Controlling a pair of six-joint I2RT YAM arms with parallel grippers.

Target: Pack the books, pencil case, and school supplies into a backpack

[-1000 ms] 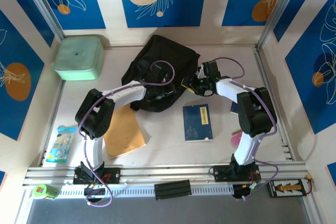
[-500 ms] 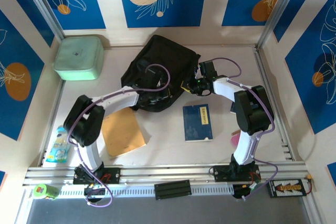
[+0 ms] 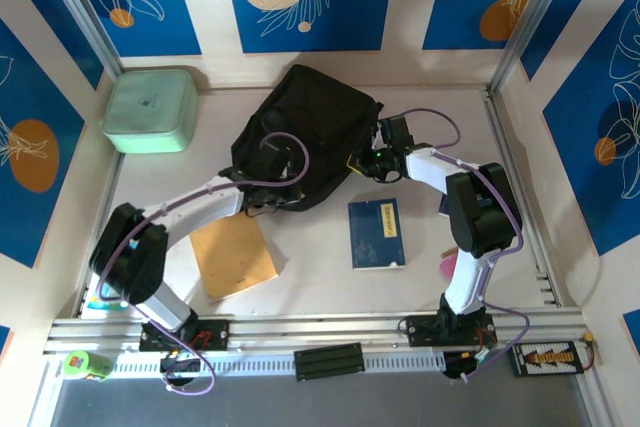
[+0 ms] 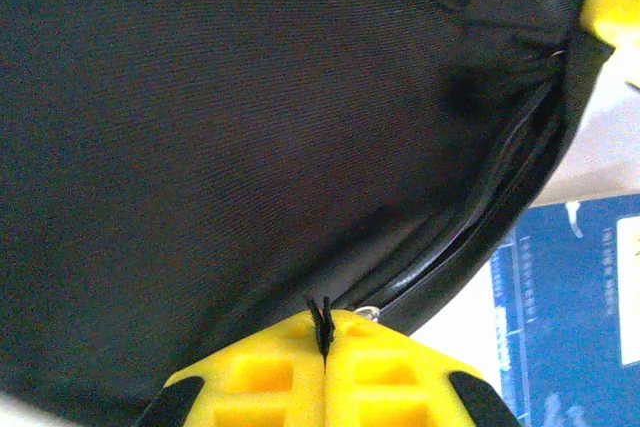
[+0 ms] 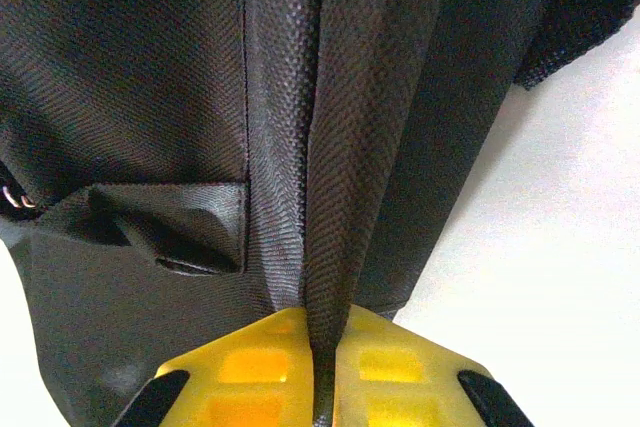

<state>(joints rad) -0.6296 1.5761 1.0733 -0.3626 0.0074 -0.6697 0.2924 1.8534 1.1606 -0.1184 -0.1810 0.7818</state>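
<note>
The backpack (image 3: 310, 117) is lying at the far middle of the table (image 3: 320, 277), slumped and soft, and its mouth is showing as no more than a narrow slit along the zip (image 4: 470, 237). If the two arms pull apart unevenly, the whole bag is likely to slide or bunch up rather than open. One book (image 3: 377, 233) is lying flat just near and to the right of the bag, not touching it and not yet packed. A bag dragged nearward could ride over it or push it askew. The right gripper (image 5: 325, 347) is pinching a ridge of black webbing or folded fabric at the bag's right side, with its pads pressed tight on it. That bite is looking shallow, so a firm tug could strip the weave out and leave the bag unanchored. The left gripper (image 4: 323, 332) is pressed together on a thin black strand at the bag's near edge, probably the zip's pull cord, though the close view is too dark to be sure. With so little held, the strand could slip free, or a sideways pull could jam the slider against the fabric.
</note>
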